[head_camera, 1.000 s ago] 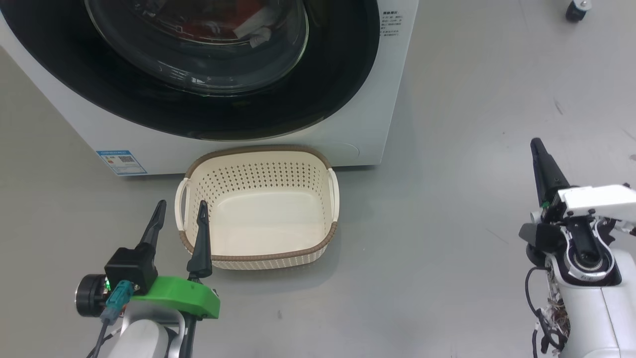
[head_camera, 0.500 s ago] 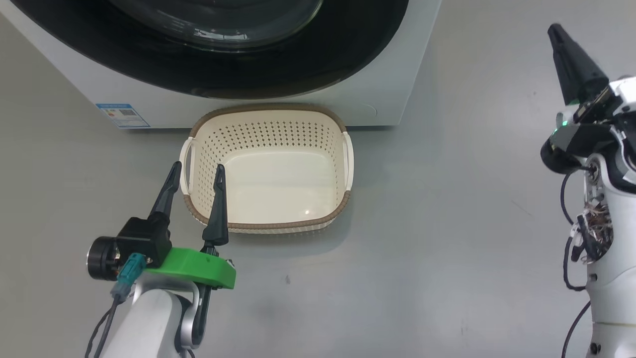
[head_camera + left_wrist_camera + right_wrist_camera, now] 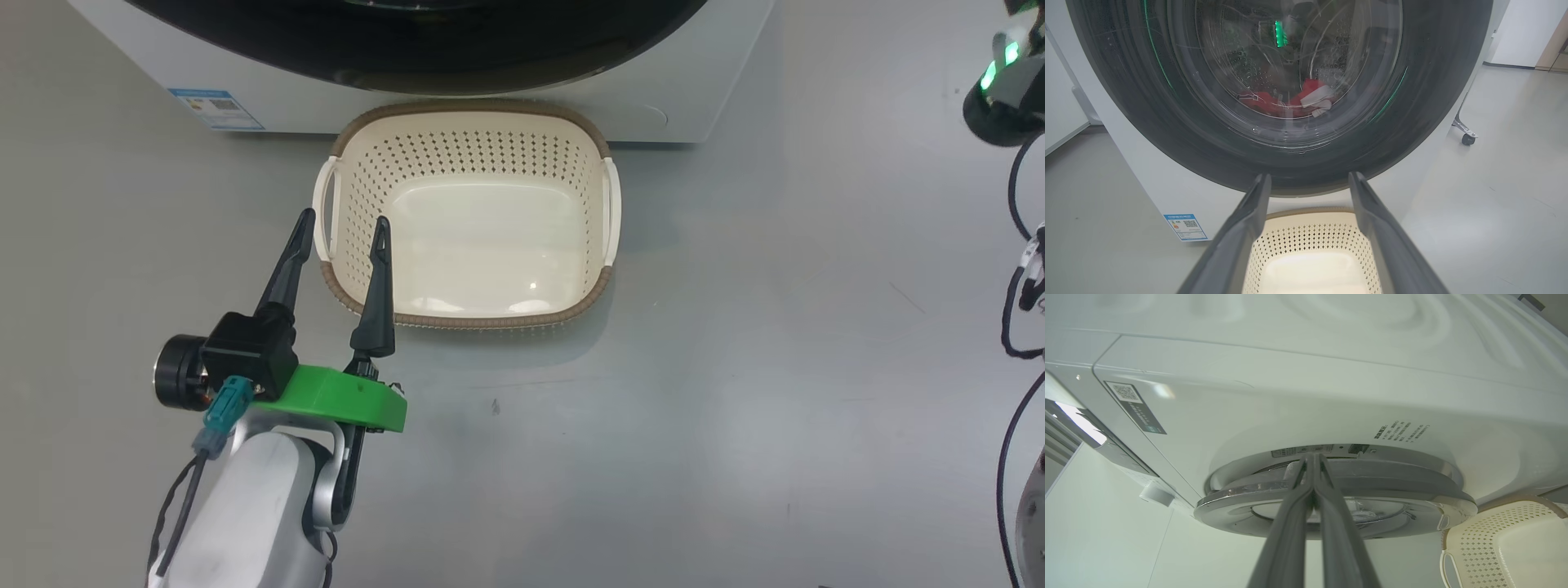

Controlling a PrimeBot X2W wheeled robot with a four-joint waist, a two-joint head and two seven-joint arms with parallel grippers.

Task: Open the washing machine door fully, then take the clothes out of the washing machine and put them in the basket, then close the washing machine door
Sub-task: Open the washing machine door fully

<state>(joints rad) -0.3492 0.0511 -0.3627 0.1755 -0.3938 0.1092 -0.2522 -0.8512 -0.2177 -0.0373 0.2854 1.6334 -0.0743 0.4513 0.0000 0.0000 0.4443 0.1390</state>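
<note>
Nearest in the head view, the left gripper (image 3: 344, 217) hangs over the grey floor (image 3: 735, 367) at the near left. Its two dark fingers are spread wide with nothing between them. One fingertip crosses the left near corner of the basket (image 3: 478, 321) and the other lies just outside the left handle. The cream basket sits on the floor with nothing in it, its far rim right up against the foot of the washing machine (image 3: 669, 82). A blue label (image 3: 216, 109) sits low on the machine's front, to the left of the basket. At the far right edge, a green light (image 3: 989, 75) glows on the dark wrist of the right arm.

In the left wrist view, the left gripper (image 3: 1309, 176) frames the basket (image 3: 1310, 241) below and the door (image 3: 1126, 102) beyond. The door covers the opening. The red and white clothes (image 3: 1265, 102) lie inside the drum, seen through the glass. A caster wheel (image 3: 1466, 139) stands on the floor at the far right.

In the right wrist view, the right gripper (image 3: 1312, 456) is clenched, fingers pressed together and holding nothing. Its tips are at the seam where the door (image 3: 1392, 490) meets the front of the washing machine (image 3: 1290, 396); I cannot tell whether they touch it. A corner of the basket (image 3: 1490, 539) shows beside the door.
</note>
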